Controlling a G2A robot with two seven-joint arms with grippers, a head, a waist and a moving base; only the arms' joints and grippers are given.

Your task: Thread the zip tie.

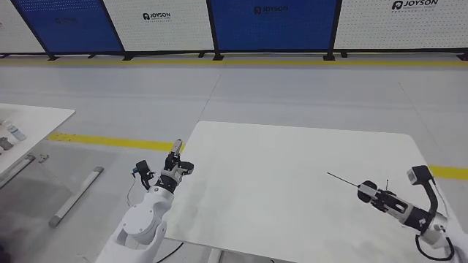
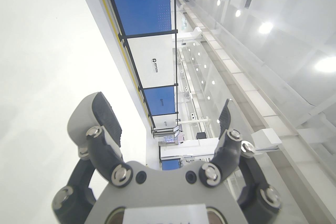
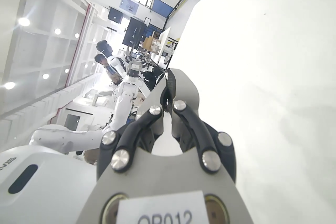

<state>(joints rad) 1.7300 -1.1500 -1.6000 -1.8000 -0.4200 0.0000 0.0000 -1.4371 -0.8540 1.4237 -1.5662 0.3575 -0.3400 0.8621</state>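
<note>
A thin black zip tie (image 1: 342,180) sticks out over the white table (image 1: 292,153) at the front right, pointing toward the middle. My right gripper (image 1: 364,189) is shut on its near end. In the right wrist view the right gripper (image 3: 168,76) has its fingers pressed together over the bare tabletop. My left gripper (image 1: 175,150) hangs at the table's left edge, far from the tie. In the left wrist view the left gripper (image 2: 165,108) is open, with nothing between its black pads (image 2: 106,114).
A second white table (image 1: 29,120) with small items stands off to the left across the floor. Blue and white pegboard panels (image 1: 270,7) line the back. A yellow floor line (image 1: 110,141) runs behind the table.
</note>
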